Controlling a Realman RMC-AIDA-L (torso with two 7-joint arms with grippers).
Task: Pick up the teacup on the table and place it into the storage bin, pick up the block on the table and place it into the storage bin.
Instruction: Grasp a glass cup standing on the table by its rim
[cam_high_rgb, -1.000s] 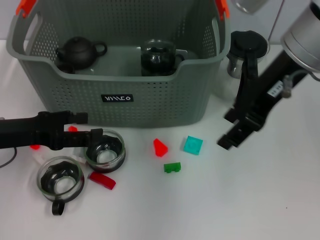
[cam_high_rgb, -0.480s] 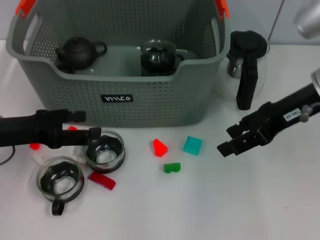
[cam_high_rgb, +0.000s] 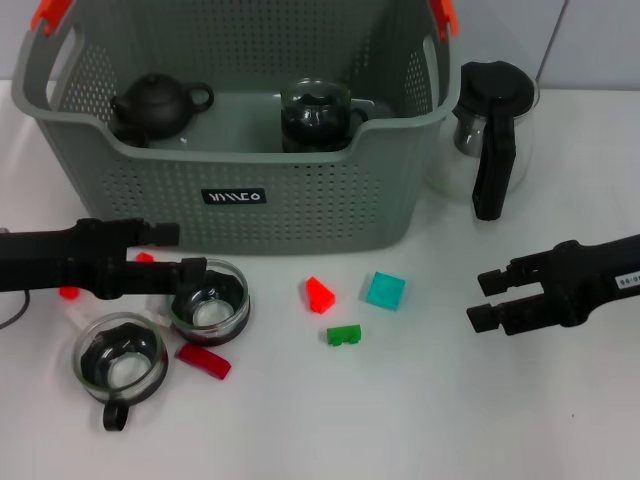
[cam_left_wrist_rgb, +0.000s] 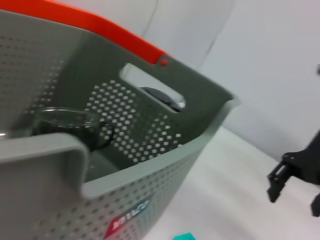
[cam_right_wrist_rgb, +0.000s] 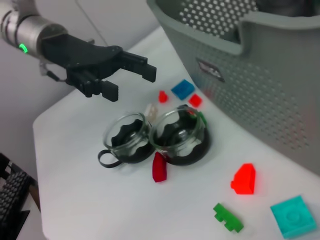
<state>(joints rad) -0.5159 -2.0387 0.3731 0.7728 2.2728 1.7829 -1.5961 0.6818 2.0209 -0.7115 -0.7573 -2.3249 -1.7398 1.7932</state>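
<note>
Left gripper (cam_high_rgb: 175, 262): fingers parted, empty, hovering well above the table, partly hiding the farther teacup's rim. Right gripper (cam_high_rgb: 487, 298): fingers spread, empty, sitting at right, well apart from the blocks. Second teacup (cam_high_rgb: 122, 360) lying nearer. Red block (cam_high_rgb: 319, 294), cyan block (cam_high_rgb: 385, 290) and green block (cam_high_rgb: 344, 335) resting near the storage bin (cam_high_rgb: 300, 200), whose far wall is being cropped.

The head view's top edge is cutting off the far wall of the large grey perforated plastic storage bin (cam_high_rgb: 300, 190). The black left arm (cam_high_rgb: 60, 262) is covering most of a small red block (cam_high_rgb: 69, 293) and part of the rim of the farther glass teacup. The right edge is cropping the black right arm (cam_high_rgb: 600, 280).
</note>
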